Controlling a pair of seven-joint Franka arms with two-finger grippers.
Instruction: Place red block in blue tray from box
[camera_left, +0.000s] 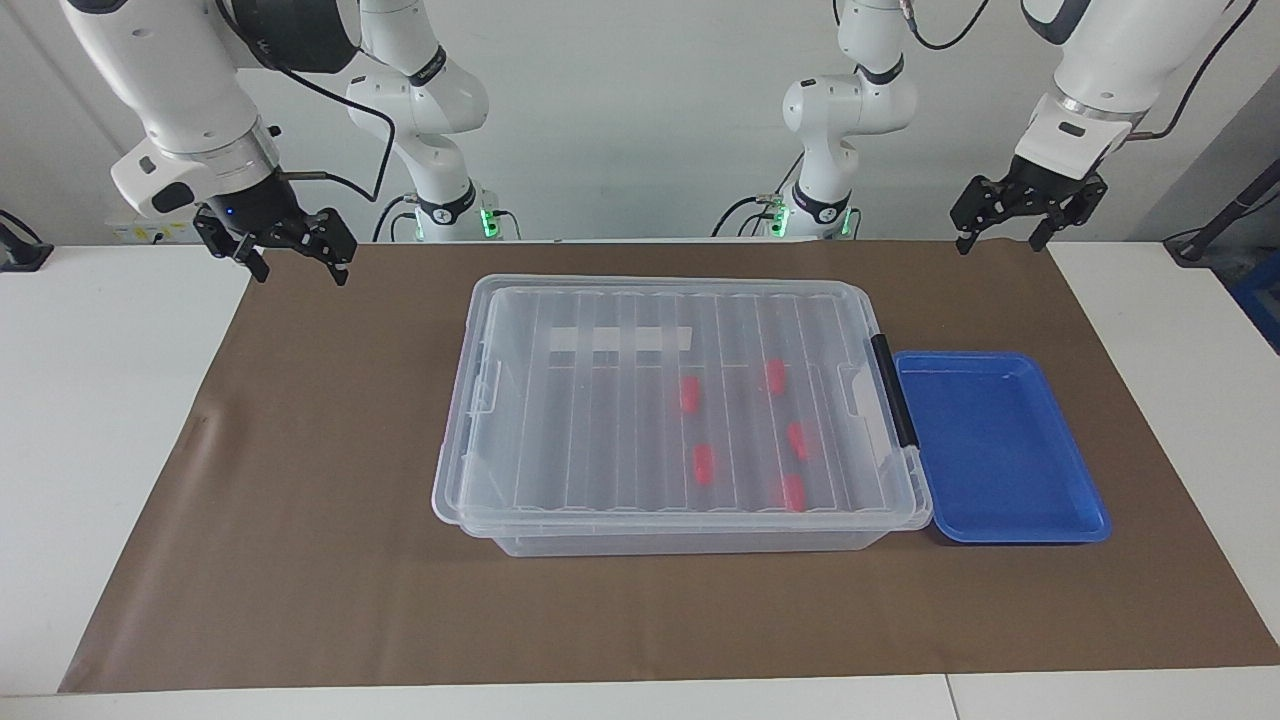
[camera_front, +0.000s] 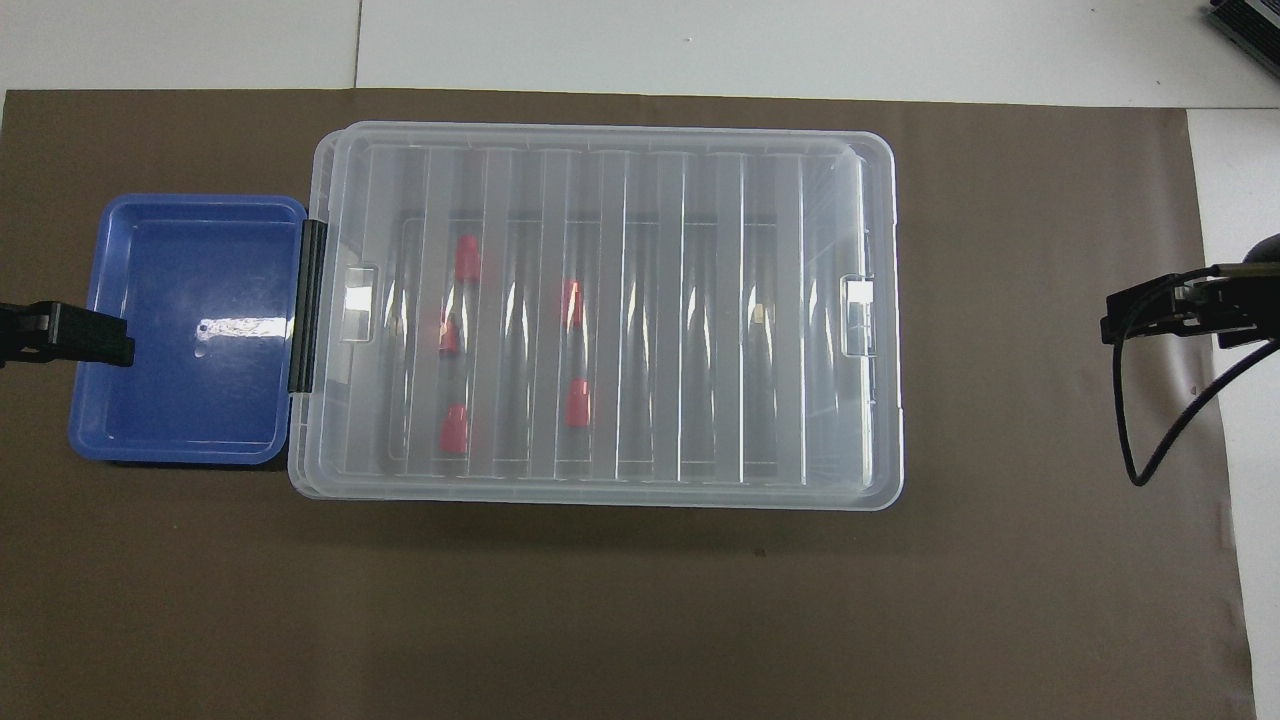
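Brown matting (camera_left: 300, 520) covers the white table (camera_left: 100, 450) beneath a pale wall.

Facing view: the box (camera_left: 560, 420) sits at centre, lid on, black latch (camera_left: 893, 390) at its 3 o'clock end. Five red blocks show through the lid, one red block (camera_left: 689, 395) near the middle. The blue tray (camera_left: 1000, 450) lies just beside the latch end. The left gripper (camera_left: 1000, 228) hangs at 2 o'clock over the mat's edge, fingers apart, holding nothing. The right gripper (camera_left: 298, 262) hangs at 10 o'clock, fingers likewise apart and empty. Both arms wait.

Overhead view: the tray (at 9 o'clock here) is partly overlapped by the left gripper's tip; the right gripper's tip enters at 3 o'clock. Only this view shows the tray interior squarely; only the facing view shows finger spread and arm bodies.
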